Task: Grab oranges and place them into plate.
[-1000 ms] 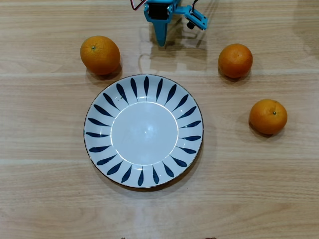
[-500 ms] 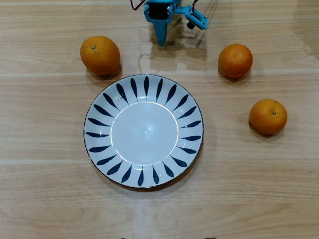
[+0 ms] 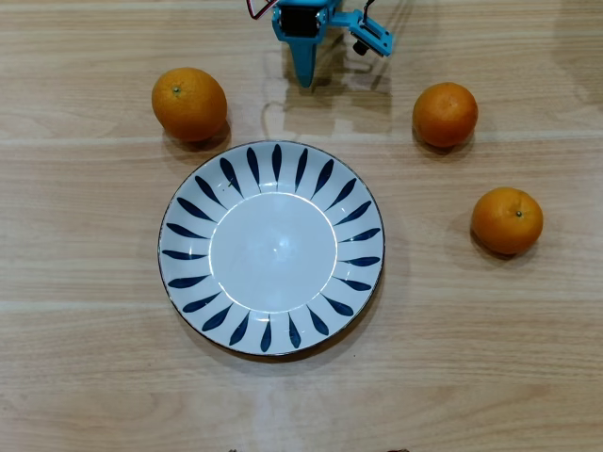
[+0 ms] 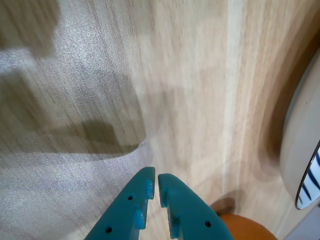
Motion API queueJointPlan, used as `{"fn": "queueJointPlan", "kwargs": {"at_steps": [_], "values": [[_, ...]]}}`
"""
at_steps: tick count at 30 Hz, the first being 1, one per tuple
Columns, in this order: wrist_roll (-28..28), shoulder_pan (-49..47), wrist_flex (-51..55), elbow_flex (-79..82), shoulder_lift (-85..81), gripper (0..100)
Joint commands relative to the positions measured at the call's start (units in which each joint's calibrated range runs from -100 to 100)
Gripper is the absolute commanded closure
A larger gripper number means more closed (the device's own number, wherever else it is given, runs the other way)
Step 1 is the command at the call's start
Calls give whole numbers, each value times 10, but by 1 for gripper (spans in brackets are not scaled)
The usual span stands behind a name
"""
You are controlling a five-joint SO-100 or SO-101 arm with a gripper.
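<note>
Three oranges lie on the wooden table in the overhead view: one at upper left (image 3: pixel 189 104), one at upper right (image 3: pixel 445 114), one at right (image 3: pixel 507 220). The plate (image 3: pixel 188 209), white with dark blue leaf strokes, sits empty in the middle. My blue gripper (image 3: pixel 304 77) hangs at the top centre, just beyond the plate's far rim, between the two upper oranges and touching none. In the wrist view the gripper (image 4: pixel 155 182) is shut with nothing between its fingers; an orange (image 4: pixel 245 227) shows at the bottom edge and the plate's rim (image 4: pixel 300 145) at the right.
The light wooden table (image 3: pixel 94 358) fills both views. The arm's shadow falls across the wood in the wrist view (image 4: pixel 75 115). Only the oranges and the plate stand on the table.
</note>
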Motion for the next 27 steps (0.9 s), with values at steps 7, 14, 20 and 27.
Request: {"fn": "queueJointPlan", "kwargs": {"at_steps": [7,14,20,27], "values": [[1,-2,2,-32,-1,98],[-2,-53,58,-268,151,98],[-3,-108,175,-531,379,98],[-3,-226,180,-693,563,98]]}}
